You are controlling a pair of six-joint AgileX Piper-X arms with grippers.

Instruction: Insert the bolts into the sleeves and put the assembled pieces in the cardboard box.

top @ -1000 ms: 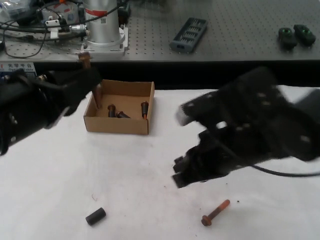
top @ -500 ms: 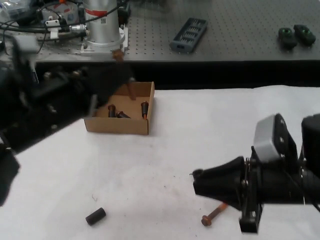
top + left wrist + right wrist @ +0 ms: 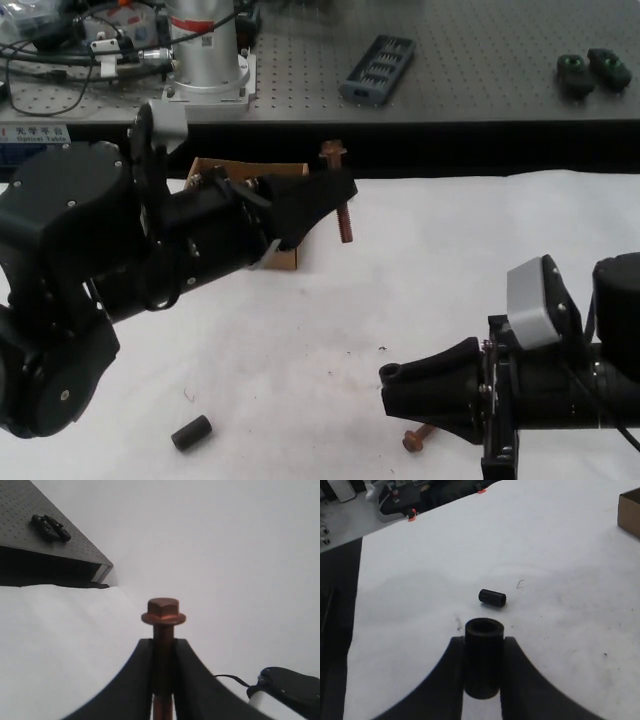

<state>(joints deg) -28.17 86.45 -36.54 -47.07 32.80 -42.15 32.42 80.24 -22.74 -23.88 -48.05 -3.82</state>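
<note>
My left gripper [image 3: 337,200] is shut on a copper bolt [image 3: 340,190], held upright with its hex head on top, just right of the cardboard box [image 3: 250,168]. In the left wrist view the bolt [image 3: 163,617] stands between the fingers [image 3: 135,680]. Low at the front right, my right gripper [image 3: 395,380] is shut on a black sleeve [image 3: 483,660] with its bore facing up. A loose black sleeve [image 3: 190,432] lies at the front left, the same sleeve [image 3: 492,598] ahead of the right wrist. A loose bolt [image 3: 418,437] lies under the right gripper.
The left arm hides most of the box, whose corner [image 3: 630,507] shows far off. White cloth [image 3: 450,260] covers the bench. Behind it a perforated plate [image 3: 480,60] carries a grey ribbed block [image 3: 378,68], two black knobs [image 3: 595,72] and a metal column [image 3: 205,45].
My left arm has swung right, carrying the bolt from above the box to its right side. My right arm has moved from mid-bench to the front right.
</note>
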